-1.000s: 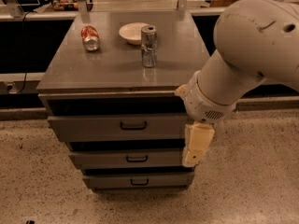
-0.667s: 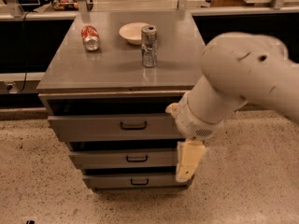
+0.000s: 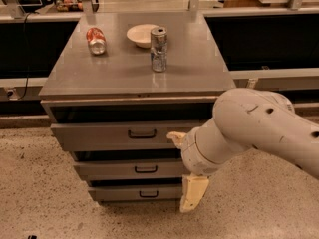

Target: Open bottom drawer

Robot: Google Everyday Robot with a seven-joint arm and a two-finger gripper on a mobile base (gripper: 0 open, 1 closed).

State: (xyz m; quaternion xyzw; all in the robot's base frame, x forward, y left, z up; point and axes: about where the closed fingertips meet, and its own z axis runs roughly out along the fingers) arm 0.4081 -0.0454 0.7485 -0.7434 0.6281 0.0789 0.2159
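1. Since the earlier frames, your cream-coloured gripper (image 3: 192, 198) has dropped lower and moved left. It now hangs pointing down in front of the right end of the narrow grey metal bottom drawer (image 3: 119, 193), the lowest of three fronts under the grey metal cabinet top (image 3: 124, 68).
2. The bulky white arm (image 3: 249, 128) covers the right ends of all three drawer fronts, so you cannot see whether the gripper touches the drawer.
3. The gripper is open. The drawer's small black bar handle (image 3: 148, 193) sits just left of the gripper, apart from it.
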